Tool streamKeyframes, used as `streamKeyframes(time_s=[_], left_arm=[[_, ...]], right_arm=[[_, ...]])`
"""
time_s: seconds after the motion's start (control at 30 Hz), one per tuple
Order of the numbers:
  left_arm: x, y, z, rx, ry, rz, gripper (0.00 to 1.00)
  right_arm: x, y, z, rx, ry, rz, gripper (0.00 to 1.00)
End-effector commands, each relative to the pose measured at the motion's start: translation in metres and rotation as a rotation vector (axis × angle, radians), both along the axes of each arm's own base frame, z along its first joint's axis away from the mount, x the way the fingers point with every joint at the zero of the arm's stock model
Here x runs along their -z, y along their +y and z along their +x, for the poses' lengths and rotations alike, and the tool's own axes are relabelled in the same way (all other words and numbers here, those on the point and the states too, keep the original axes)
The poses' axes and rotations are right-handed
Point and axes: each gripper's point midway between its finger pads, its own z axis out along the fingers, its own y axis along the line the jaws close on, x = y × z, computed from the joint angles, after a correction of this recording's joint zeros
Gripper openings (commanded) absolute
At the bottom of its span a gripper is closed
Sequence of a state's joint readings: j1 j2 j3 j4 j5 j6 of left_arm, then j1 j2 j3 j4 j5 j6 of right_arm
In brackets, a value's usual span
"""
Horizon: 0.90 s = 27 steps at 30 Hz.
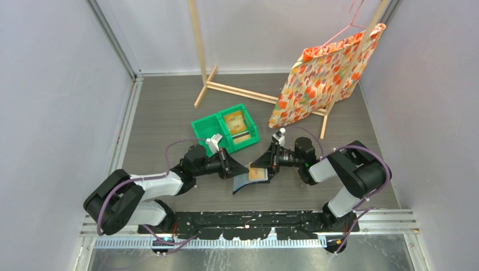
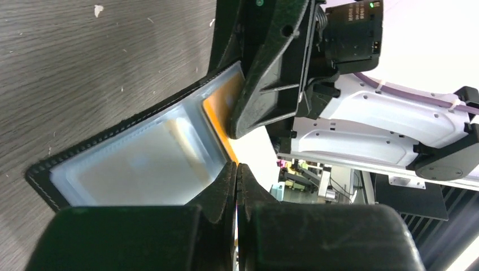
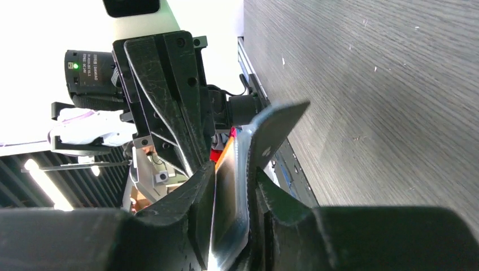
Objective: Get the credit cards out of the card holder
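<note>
Left hand (image 1: 233, 167) clenched beside card holder (image 1: 242, 183); right hand (image 1: 265, 165) straddles orange credit card (image 1: 257, 174), grip unclear. Others seemingly lie in green bin (image 1: 206, 125); extraction unfinished.

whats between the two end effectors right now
The open card holder, an orange credit card showing in it, fills the gap from left end effector to right end effector; top view.

Your left arm (image 1: 149, 184) and right arm (image 1: 333, 166) stretch low toward each other. Your left gripper (image 1: 233, 167) is pinched shut. Your right gripper (image 1: 261, 165), just beside it, has its jaws slightly apart.
</note>
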<state>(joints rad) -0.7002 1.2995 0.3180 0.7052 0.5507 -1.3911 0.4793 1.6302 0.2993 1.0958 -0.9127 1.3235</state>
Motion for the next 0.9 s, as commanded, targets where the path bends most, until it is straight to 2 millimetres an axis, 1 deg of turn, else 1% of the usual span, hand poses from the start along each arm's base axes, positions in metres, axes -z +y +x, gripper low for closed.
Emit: streamKeyframes(time_s=[0.0, 0.27, 0.33, 0.4, 0.47, 0.5, 0.57, 0.63, 0.7, 0.87], left_arm=[[-0.035, 0.002, 0.005, -0.039, -0.114, -0.09, 0.0], [-0.027, 0.015, 0.001, -0.079, -0.117, -0.018, 0.0], [-0.025, 0.018, 0.0, -0.086, -0.116, -0.001, 0.0], [-0.02, 0.021, -0.001, -0.094, -0.106, 0.026, 0.01], [-0.015, 0.025, -0.001, -0.104, -0.1, 0.051, 0.01], [-0.013, 0.026, -0.002, -0.108, -0.098, 0.062, 0.0], [-0.011, 0.028, -0.003, -0.109, -0.095, 0.083, 0.0], [-0.008, 0.031, -0.006, -0.101, -0.092, 0.107, 0.01], [-0.004, 0.033, -0.008, -0.099, -0.088, 0.124, 0.01], [0.006, 0.038, -0.01, -0.103, -0.071, 0.162, 0.01]], right_arm=[[-0.011, 0.004, 0.0, -0.021, -0.057, 0.032, 0.33], [-0.01, 0.003, -0.001, -0.01, -0.047, 0.027, 0.34], [-0.009, 0.002, -0.001, -0.007, -0.044, 0.024, 0.32], [-0.005, 0.001, -0.001, -0.001, -0.037, 0.013, 0.31], [0.003, 0.0, -0.002, -0.001, -0.025, -0.008, 0.31], [0.006, 0.0, -0.003, -0.004, -0.02, -0.014, 0.32], [0.012, -0.002, -0.006, -0.01, -0.014, -0.025, 0.42], [0.018, -0.003, -0.009, -0.019, -0.009, -0.042, 0.48], [0.024, -0.004, -0.01, -0.023, -0.001, -0.061, 0.52], [0.029, -0.005, -0.011, -0.026, -0.01, -0.093, 0.57]])
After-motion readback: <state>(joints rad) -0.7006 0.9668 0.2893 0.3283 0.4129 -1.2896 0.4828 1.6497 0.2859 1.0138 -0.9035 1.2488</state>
